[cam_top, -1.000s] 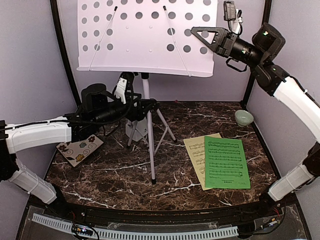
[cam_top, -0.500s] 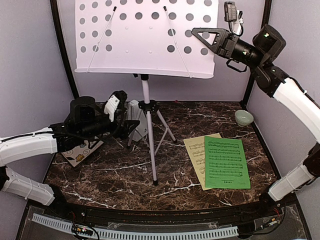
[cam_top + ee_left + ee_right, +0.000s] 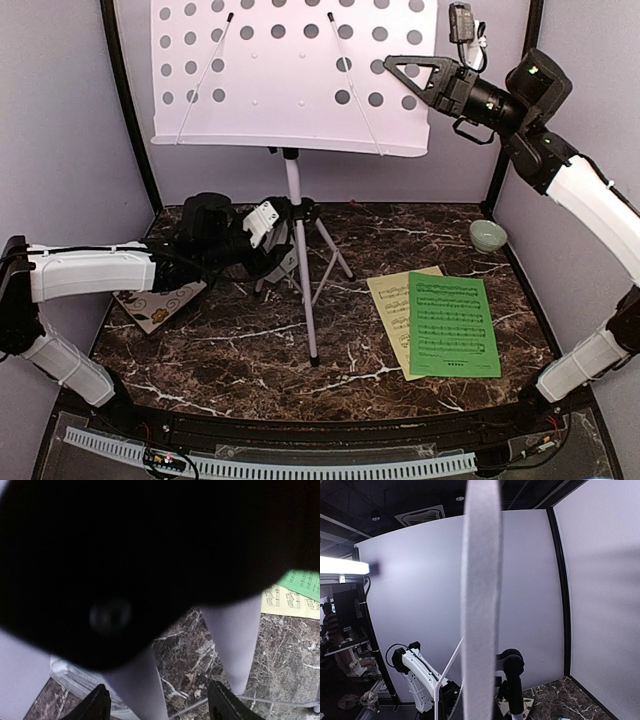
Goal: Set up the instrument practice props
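Dark marble table (image 3: 220, 340), lilac walls (image 3: 60, 120). At left, the left claw (image 3: 161, 702) gapes around a leg of the music stand (image 3: 290, 80), gripping nothing; the right claw (image 3: 398, 68) is pinched shut on its desk's right edge. Likely the stand is being placed; next comes lifting the green sheet (image 3: 452, 322) and yellow sheet (image 3: 388, 300), lying flat right of it. The bowl (image 3: 487, 235) beyond shows nothing inside.

The music stand desk (image 3: 480, 605) stands face-on, nearly upright.

Floral tile (image 3: 158, 304), pale-green bowl (image 3: 487, 236), well apart.
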Controlling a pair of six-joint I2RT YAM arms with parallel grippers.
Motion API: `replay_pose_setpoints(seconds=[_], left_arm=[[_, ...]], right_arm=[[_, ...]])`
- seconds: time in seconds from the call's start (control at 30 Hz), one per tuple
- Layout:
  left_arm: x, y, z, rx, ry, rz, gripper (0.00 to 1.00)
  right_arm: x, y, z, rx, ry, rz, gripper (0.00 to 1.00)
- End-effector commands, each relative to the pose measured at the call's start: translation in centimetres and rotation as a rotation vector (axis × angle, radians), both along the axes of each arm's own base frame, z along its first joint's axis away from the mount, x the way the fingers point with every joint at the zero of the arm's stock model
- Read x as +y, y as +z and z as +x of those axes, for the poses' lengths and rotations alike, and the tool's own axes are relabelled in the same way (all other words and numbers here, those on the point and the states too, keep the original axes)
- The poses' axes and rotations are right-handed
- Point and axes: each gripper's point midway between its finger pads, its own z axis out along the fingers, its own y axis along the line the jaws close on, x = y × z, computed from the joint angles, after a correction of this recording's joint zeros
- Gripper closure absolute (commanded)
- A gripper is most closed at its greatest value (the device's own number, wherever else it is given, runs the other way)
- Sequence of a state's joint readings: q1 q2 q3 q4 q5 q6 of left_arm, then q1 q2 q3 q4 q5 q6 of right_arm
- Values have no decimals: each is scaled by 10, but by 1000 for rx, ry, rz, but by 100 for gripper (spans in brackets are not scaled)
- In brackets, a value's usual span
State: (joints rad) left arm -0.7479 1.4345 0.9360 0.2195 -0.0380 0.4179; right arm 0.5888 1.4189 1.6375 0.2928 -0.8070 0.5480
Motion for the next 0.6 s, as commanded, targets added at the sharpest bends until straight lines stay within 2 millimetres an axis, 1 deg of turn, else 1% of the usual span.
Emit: replay_pose_setpoints(seconds=[0.0,0.2,0.33,0.37,0.47,0.57], left_arm=[[-4,36,8,-148,-14,-28,42],[9,39,5,-226,1,35,69],[17,33,6,-253,18,93,81],[19,32,8,-259,29,111,84],[26,32,10,-283,50,155,85],[32,27,13,-301,68,213,87]], right_arm=[[-60,106,-75,-362,-63,306,100],[-64,113,-78,-382,-82,305,100],[-66,118,-80,-402,-97,304,100],[-67,121,-82,-409,-100,308,100],[-69,125,-82,-422,-111,308,100],[-70,125,-80,-428,-124,304,100]])
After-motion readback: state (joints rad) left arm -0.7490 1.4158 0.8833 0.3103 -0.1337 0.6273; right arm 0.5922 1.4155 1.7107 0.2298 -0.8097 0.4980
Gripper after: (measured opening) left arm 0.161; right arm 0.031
